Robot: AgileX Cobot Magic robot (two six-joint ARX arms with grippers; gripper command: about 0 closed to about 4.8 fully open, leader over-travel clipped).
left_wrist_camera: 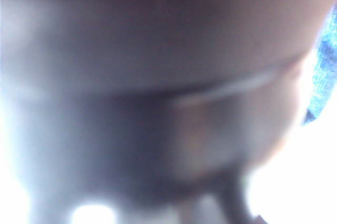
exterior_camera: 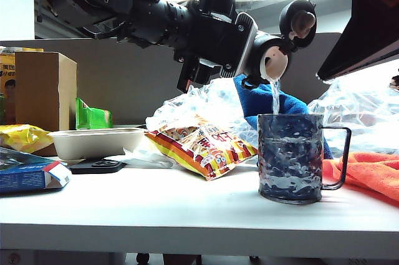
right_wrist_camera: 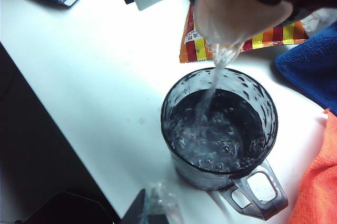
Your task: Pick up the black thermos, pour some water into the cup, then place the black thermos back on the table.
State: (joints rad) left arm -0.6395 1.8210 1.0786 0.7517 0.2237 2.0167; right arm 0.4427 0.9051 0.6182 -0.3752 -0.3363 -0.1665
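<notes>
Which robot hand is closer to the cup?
Right. The left gripper holds the black thermos tipped just above the cup; the right gripper, jaws shut, is up beside the cup, its camera looking down from above.

**Ana:** Where is the dark blue dimpled cup [exterior_camera: 290,158]?

**Ben:** Lower right of the exterior view, standing on the wide white table [exterior_camera: 156,206]. Up above it hangs the black thermos [exterior_camera: 265,59], tipped over in the left gripper [exterior_camera: 234,43]. Water falls from it into the cup.

**Ana:** And the right gripper [right_wrist_camera: 150,209]?

**Ben:** Pinched together, up beside the cup.

**Ana:** What's left of the cup?

**Ben:** The red and yellow snack bag [exterior_camera: 202,143]. Further left sits the shallow beige bowl [exterior_camera: 96,142]. The fuzzy orange cloth [exterior_camera: 368,174] lies at the right edge.
</notes>
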